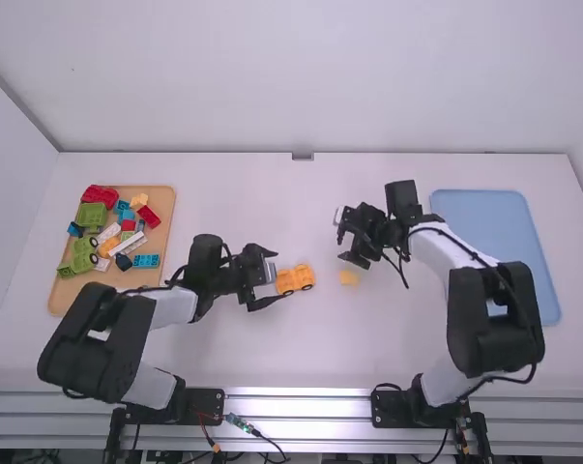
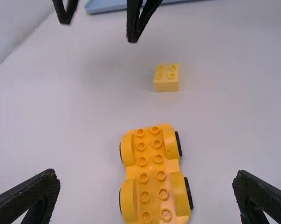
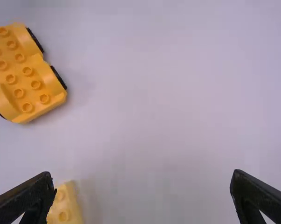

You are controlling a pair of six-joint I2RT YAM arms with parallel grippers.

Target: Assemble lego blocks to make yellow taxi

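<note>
While the left gripper point(image 1: 271, 278) has its fingers spread wide with nothing between their tips, the orange-yellow wheeled base point(image 1: 295, 279) sits just beyond them on the white surface point(image 1: 233, 358), studs facing up (its wheels flank the two rows of studs). The right gripper point(image 1: 343, 241) is also empty, its fingers well apart above the surface. Near it lies a small yellow brick point(image 1: 349, 277), studs up and apart from the base; in the right wrist view, one finger partly covers that brick. A tan tray point(image 1: 164, 200) at the far left carries mixed blocks point(image 1: 100, 195) (red, green, blue and white among them), and a blue tray point(image 1: 484, 213) lies at the right, partly behind the right arm point(image 1: 489, 319).
</note>
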